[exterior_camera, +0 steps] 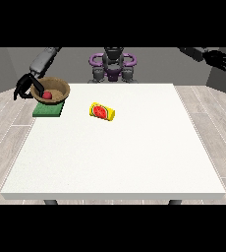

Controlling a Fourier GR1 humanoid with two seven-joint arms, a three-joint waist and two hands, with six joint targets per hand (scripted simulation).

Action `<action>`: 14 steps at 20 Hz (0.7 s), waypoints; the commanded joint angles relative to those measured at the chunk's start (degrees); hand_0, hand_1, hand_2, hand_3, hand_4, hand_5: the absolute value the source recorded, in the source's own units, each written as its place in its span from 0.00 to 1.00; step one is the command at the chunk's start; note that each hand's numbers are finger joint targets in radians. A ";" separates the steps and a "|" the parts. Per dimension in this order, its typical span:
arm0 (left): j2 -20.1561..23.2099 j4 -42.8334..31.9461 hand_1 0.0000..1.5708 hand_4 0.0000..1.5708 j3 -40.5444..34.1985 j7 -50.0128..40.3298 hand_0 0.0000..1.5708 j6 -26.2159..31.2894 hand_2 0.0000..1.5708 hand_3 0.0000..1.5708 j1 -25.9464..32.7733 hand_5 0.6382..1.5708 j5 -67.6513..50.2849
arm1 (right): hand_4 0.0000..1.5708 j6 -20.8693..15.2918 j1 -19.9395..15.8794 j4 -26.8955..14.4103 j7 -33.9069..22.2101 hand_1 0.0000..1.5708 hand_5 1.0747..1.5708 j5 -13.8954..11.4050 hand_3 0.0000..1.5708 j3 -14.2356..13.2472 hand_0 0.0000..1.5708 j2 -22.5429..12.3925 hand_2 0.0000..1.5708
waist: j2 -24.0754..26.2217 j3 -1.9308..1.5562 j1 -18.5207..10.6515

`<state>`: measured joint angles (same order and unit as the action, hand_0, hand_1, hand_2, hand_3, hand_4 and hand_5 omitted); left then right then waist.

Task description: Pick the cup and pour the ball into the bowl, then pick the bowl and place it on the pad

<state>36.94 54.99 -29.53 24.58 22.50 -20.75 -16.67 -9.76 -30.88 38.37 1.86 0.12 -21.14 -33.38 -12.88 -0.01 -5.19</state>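
Hand at the view's left (24, 88), fingers curled on the round wooden bowl (56, 88) holding a red ball (46, 95), over the green square pad (47, 110); yellow cup (102, 111) lies on the white worktop (115, 157); hand at the view's right (218, 58) raised, fingers spread wide.

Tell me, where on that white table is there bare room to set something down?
Bare: the whole near half of the table below the yellow cup, and the stretch from the cup to the right edge. Crowded: the far-left corner, where the bowl with the red ball is held over the green pad by the hand at the view's left.
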 commanded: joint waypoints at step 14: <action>-7.48 14.40 0.00 0.57 9.15 -12.89 0.00 -4.51 0.00 0.00 -2.40 0.99 -0.02 | 0.00 2.46 -4.54 -11.42 -4.57 0.00 0.57 -1.76 0.00 0.24 0.00 -5.18 0.00 | 7.65 -0.18 -2.77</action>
<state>34.21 62.04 -25.25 18.43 20.56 -21.98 -16.86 -7.52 -34.97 29.64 -0.16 -0.21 -21.86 -37.18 -10.43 -0.09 -6.83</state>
